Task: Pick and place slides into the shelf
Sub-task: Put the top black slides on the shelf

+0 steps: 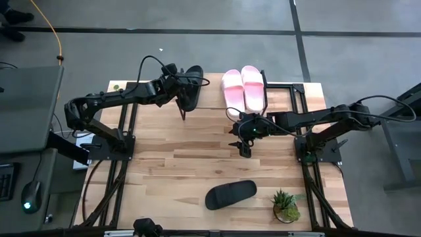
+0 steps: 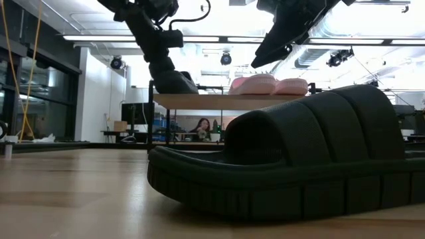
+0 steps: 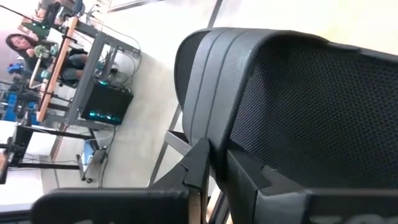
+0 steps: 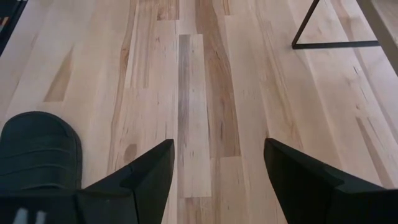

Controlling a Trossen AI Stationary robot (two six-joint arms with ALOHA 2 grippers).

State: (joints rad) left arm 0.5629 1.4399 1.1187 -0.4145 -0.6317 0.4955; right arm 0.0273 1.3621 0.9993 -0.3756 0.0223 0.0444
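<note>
One black slide (image 1: pixel 230 195) left flat on the table, ahead of and below the spread right fingers (image 4: pixel 158 177), long axis crosswise, nearer than the left fingers (image 3: pixel 205 165) clasping another black slide (image 1: pixel 191 87) at the shelf (image 1: pixel 210 100).

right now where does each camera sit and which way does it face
high: above the table, looking straight down; both arms, pink slides on the shelf.
low: at tabletop height, facing across; a black slide fills it, arms above.
left wrist: on the left arm at the shelf, facing another black slide.
right wrist: over the table, open right gripper.
shared: high and low both show the pink pair.
</note>
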